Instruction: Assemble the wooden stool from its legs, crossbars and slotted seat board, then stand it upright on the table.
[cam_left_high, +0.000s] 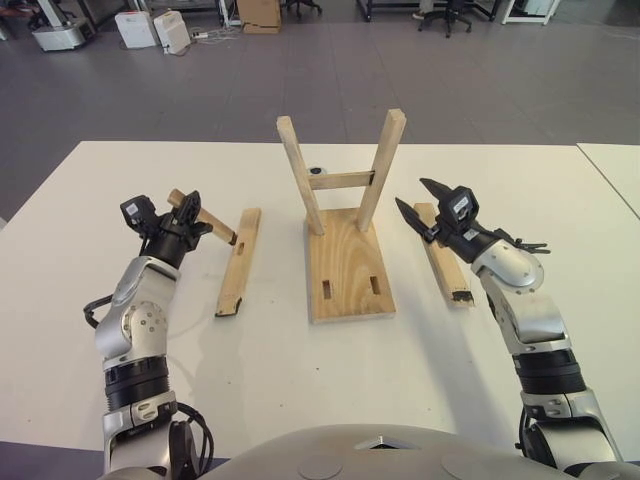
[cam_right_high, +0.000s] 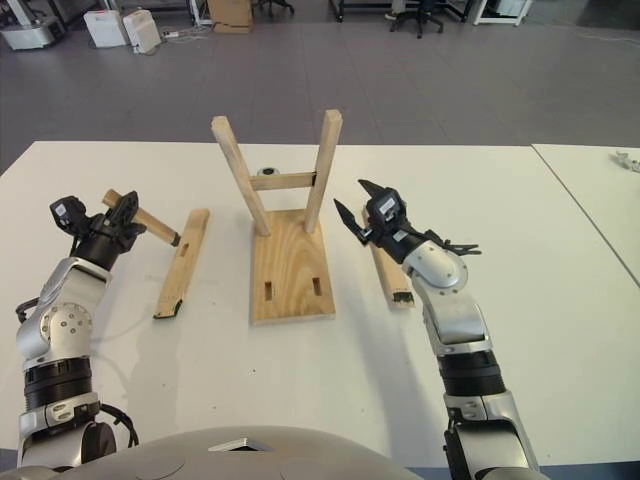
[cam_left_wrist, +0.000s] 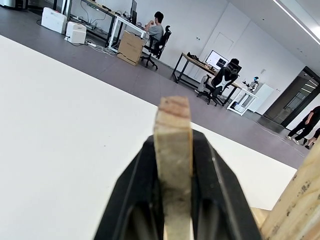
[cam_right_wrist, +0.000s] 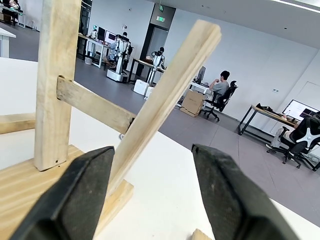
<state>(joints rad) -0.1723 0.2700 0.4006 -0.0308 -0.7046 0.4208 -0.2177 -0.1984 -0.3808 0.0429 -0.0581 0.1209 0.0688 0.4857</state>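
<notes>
Left claw (cam_left_high: 193, 218) is closed on a short wooden crossbar (cam_left_high: 222, 232). It holds the crossbar low over the left part of the white table (cam_left_high: 100, 200), with one end of the bar pointing toward the middle. The grip sits near one end of the bar, so I think the bar can turn or slip between the fingers when its free end is pushed into a leg.

Just beside it, a loose leg (cam_left_high: 238, 262) lies flat on the table. A low sweep of the crossbar could push this leg away.

In the middle lies the slotted seat board (cam_left_high: 350, 250). Two legs stand in its far end, the left one (cam_left_high: 300, 175) and the right one (cam_left_high: 382, 170), and both lean outward toward the top. A mounted crossbar (cam_left_high: 342, 180) joins them. Two near slots (cam_left_high: 327, 288) are empty.

Right claw (cam_left_high: 409, 191) is open and holds nothing. It hovers close beside the right standing leg and over the far end of a second loose leg (cam_left_high: 445, 262) on the table. A careless move here could knock the standing pair, and I cannot tell how firmly they sit in the board.

Count: one seat board, four legs (two standing, two loose) and two crossbars (one mounted, one held).
</notes>
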